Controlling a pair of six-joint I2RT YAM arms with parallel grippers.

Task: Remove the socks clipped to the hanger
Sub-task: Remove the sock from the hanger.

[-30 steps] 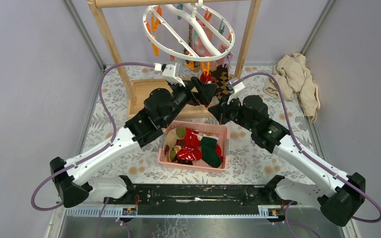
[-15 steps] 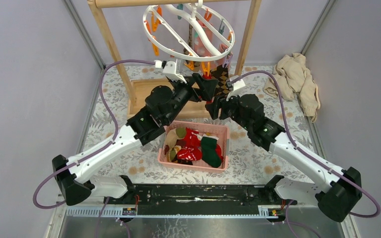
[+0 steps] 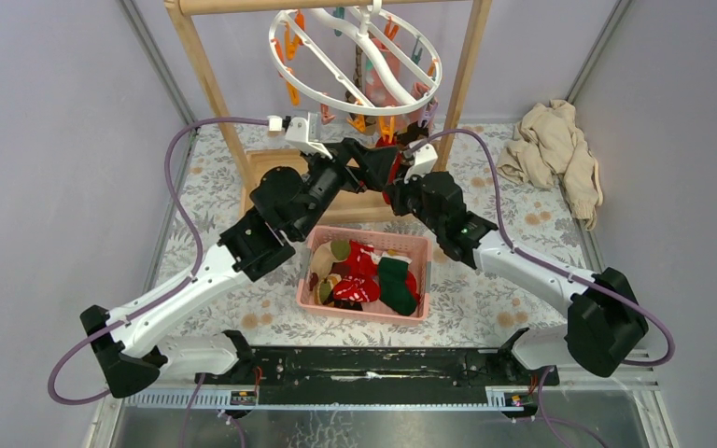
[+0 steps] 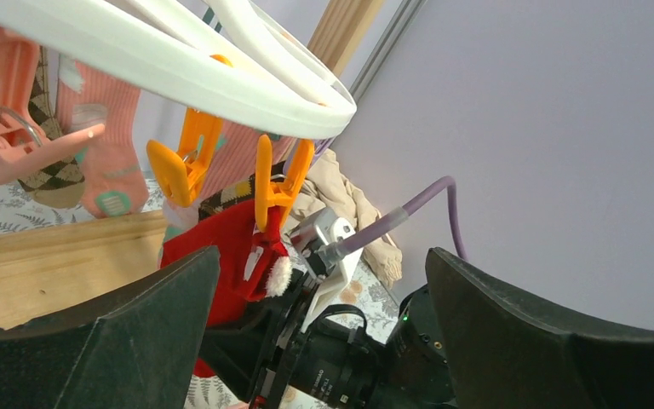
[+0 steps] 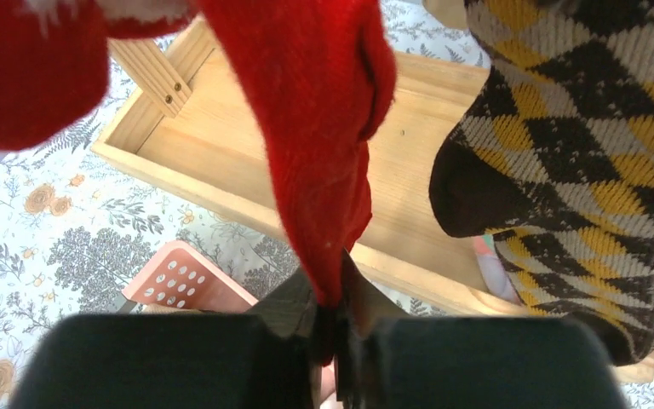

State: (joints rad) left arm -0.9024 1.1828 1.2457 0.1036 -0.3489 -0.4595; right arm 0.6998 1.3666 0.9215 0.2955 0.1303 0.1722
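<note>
The white ring hanger (image 3: 322,96) hangs from the wooden rack with several socks clipped under it. A red sock (image 5: 324,128) hangs from an orange clip (image 4: 277,183), and my right gripper (image 5: 334,298) is shut on its lower tip. The same red sock (image 3: 393,165) shows between the two wrists in the top view. My left gripper (image 4: 322,256) stands wide open just below that clip, with the red sock (image 4: 226,247) and the right wrist between its fingers. A dark yellow-argyle sock (image 5: 562,145) hangs right of the red one. Pink socks (image 4: 102,145) hang further left.
A pink basket (image 3: 355,313) holding several socks sits on the floral cloth below the grippers. The rack's wooden base tray (image 3: 261,173) lies under the hanger, with its posts (image 3: 210,84) on either side. A beige cloth heap (image 3: 555,149) lies at the back right.
The left gripper has moved up a little and the right one down. The right gripper opened, then closed on the tip of the red sock. The left gripper stayed open.
</note>
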